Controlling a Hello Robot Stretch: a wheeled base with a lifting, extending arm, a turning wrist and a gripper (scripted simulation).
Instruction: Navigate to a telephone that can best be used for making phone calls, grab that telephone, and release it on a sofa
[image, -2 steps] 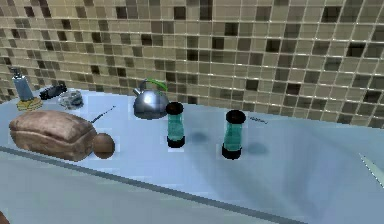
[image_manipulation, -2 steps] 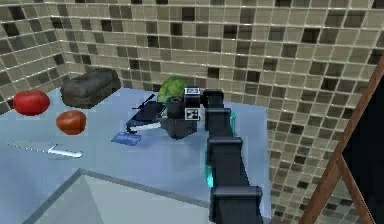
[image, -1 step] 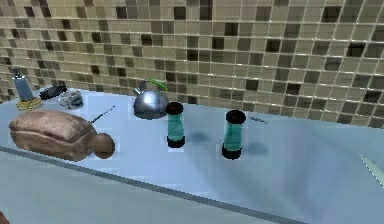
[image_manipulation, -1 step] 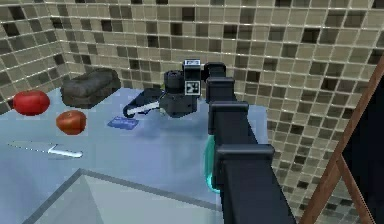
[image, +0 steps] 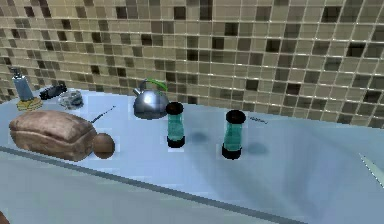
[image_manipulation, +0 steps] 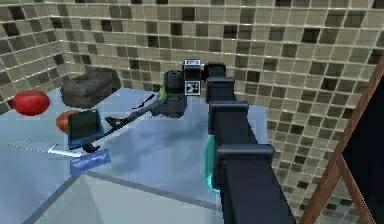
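In the arm side view my arm (image_manipulation: 238, 150) reaches over a pale blue countertop (image_manipulation: 160, 150), with two white marked squares (image_manipulation: 190, 80) at its far end. The gripper (image_manipulation: 108, 130) points left with thin fingers (image_manipulation: 130, 117) running down toward a small dark flat slab (image_manipulation: 82, 125) on the counter. An orange round thing (image_manipulation: 64, 122) sits just behind the slab. I cannot tell whether the gripper holds anything, nor whether the slab is the telephone.
On the same counter lie a red thing (image_manipulation: 32, 102), a dark loaf-shaped thing (image_manipulation: 90, 87), a blue pad (image_manipulation: 84, 162) and a teal thing (image_manipulation: 209, 165) beside the arm. The forward view has bread (image: 45, 135), a metal kettle (image: 150, 102) and two teal bottles (image: 175, 125) against a tiled wall (image: 250, 50).
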